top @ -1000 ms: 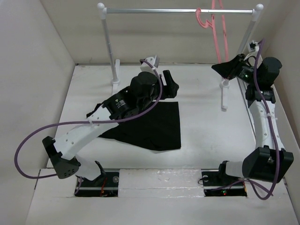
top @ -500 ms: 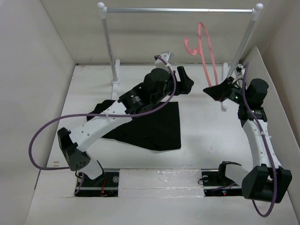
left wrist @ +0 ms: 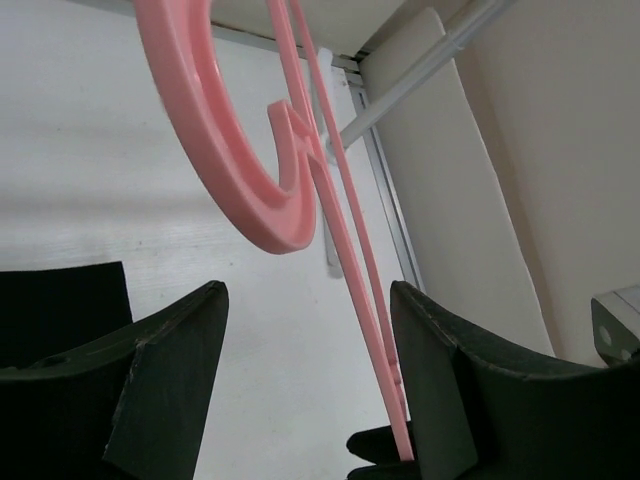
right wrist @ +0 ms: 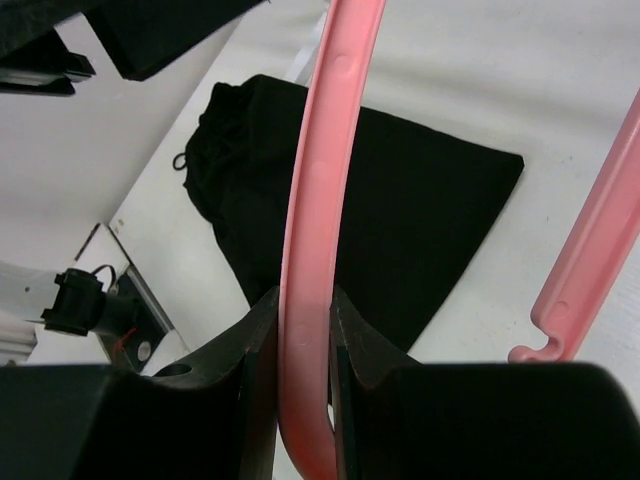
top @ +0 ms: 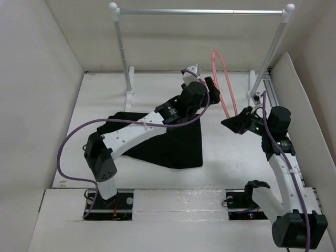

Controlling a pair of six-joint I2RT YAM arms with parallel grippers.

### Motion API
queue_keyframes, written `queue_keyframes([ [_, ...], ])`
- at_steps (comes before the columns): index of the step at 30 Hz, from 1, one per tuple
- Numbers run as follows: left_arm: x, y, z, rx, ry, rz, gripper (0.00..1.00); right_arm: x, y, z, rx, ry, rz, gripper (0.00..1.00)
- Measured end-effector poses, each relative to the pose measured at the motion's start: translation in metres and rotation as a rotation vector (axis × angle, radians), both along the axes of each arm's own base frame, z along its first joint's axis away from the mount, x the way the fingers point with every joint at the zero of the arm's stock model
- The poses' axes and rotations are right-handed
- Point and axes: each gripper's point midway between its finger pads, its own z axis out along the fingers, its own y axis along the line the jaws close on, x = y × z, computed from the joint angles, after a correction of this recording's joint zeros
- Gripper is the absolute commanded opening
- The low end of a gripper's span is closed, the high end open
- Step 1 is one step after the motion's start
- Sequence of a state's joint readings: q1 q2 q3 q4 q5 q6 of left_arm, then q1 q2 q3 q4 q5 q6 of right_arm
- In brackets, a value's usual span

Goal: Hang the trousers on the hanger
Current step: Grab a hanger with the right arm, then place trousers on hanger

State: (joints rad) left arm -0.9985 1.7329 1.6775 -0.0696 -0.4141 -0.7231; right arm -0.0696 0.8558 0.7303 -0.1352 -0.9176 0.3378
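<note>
While the right gripper (right wrist: 303, 330) clamps its jaws on a bar of the pink hanger (right wrist: 312, 180) and holds it tilted in the air above the table (top: 105, 94), the left gripper (left wrist: 308, 305) sits at the hook end with its jaws spread apart, gripping nothing. The black trousers (top: 178, 144) lie folded on the table under the left arm, apart from the hanger.
</note>
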Motion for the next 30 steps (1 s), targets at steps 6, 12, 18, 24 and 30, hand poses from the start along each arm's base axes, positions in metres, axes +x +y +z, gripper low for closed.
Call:
queue_keyframes([
  [6,0.004,0.004,0.010,-0.050,-0.022,0.047,0.62,-0.004,-0.001,-0.015,-0.031,0.043,-0.017,0.00],
  [12,0.008,0.012,0.021,-0.102,-0.043,0.079,0.59,-0.007,-0.004,-0.029,-0.050,0.081,-0.029,0.00],
  [18,0.021,0.022,0.021,-0.121,-0.033,0.113,0.47,-0.009,-0.003,-0.031,-0.062,0.082,-0.024,0.00],
  [24,0.036,0.020,0.010,-0.116,-0.007,0.136,0.22,-0.010,-0.002,-0.032,-0.063,0.086,-0.023,0.00],
  [30,0.039,0.010,-0.016,-0.085,0.040,0.113,0.00,-0.013,-0.002,-0.031,-0.065,0.085,-0.025,0.01],
])
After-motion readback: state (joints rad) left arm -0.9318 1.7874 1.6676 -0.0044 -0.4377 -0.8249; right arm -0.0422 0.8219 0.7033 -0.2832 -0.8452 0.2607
